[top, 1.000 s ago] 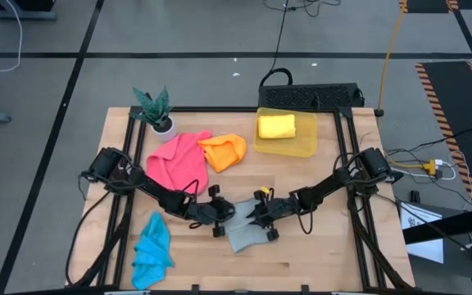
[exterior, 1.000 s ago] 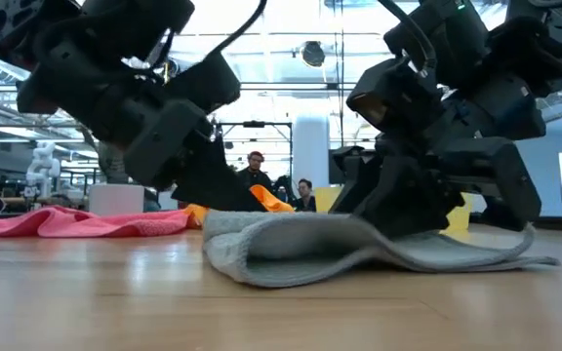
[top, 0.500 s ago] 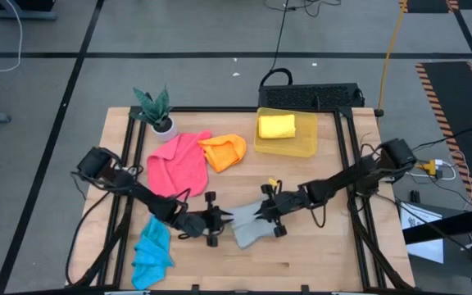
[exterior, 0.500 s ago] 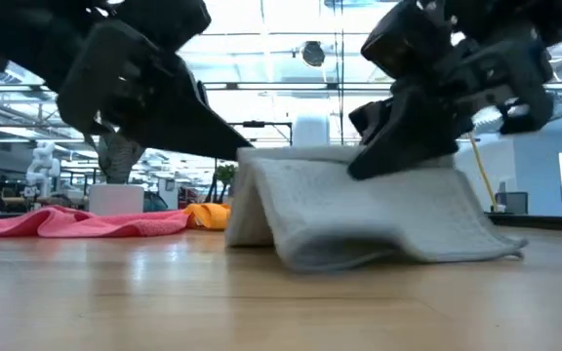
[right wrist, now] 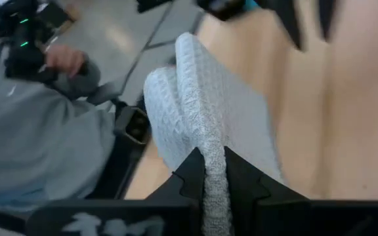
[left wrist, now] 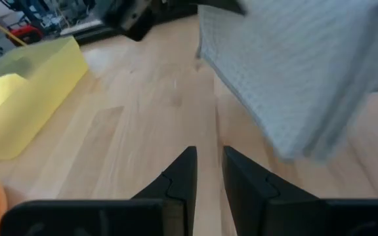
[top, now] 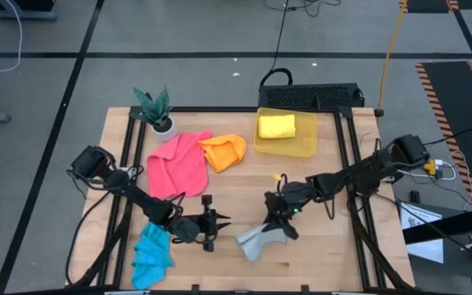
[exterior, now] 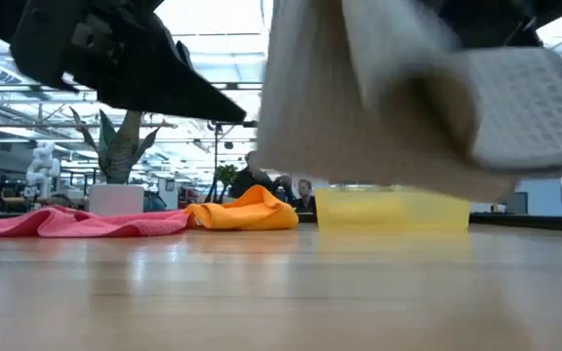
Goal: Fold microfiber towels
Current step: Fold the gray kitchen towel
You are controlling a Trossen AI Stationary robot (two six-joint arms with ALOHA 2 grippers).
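One grey towel (top: 260,239) is hanging from the right tool (top: 283,215), lifted off the table (top: 318,262) at the near middle; half a second ago it was standing tented on the wood between both tools, and a second ago it was lying flat there. In the right wrist view the right tool (right wrist: 207,172) is pinching a doubled ridge of the grey towel (right wrist: 195,98) between its narrow fingers. In the low view the grey towel (exterior: 408,107) is filling the upper right, well clear of the wood. The left tool (top: 211,223) is sitting apart from the cloth now, just to its left, where before it was up against the towel's edge; its fingers (left wrist: 182,180) are standing close together with only a thin gap and nothing between them, and the grey towel (left wrist: 300,72) is hanging ahead of them.

The blue towel (top: 152,252) is lying crumpled at the near left corner, beside the left arm. The pink towel (top: 177,162) is spread further back, with the orange towel (top: 224,151) touching its right edge. The yellow towel (top: 276,125) is resting folded in the yellow bin (top: 301,146) at the back. A potted plant (top: 156,108) is standing at the back left. A person in grey (right wrist: 38,131) is probably sitting beyond the table edge.
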